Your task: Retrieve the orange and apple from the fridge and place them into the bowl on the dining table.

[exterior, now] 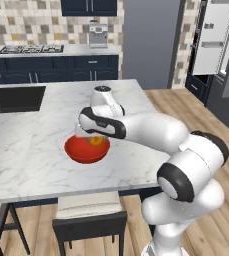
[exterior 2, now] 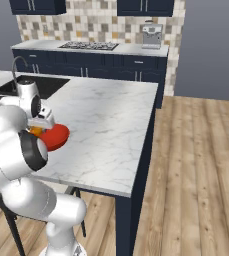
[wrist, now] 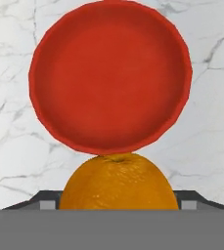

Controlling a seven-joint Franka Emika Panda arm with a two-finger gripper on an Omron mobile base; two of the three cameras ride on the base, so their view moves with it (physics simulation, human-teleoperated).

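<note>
Now | pincer (wrist: pixel 118 207) grips orange (wrist: pixel 118 183), stem toward camera | beside red bowl (wrist: pixel 50 53)

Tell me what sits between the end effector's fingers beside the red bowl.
A round orange fruit sits between the end effector's fingers, right beside the shallow glossy red bowl, shown in the hand view.

A bowl (exterior: pixel 87 149) is sitting on the dining table (exterior: pixel 36 135), near the front edge, well to the right of the sink (exterior: pixel 13 98). An orange (wrist: pixel 118 181) is sitting between the fingers of the gripper (wrist: pixel 118 200), which is hanging just beside the bowl. A stool (exterior: pixel 88 215) is standing in front of the table, below the bowl. Behind the table, a counter (exterior 2: pixel 93 50) is carrying a cooktop (exterior: pixel 31 49) and a coffee machine (exterior: pixel 98 35). The fridge (exterior: pixel 221 50) is standing far to the right.
</note>
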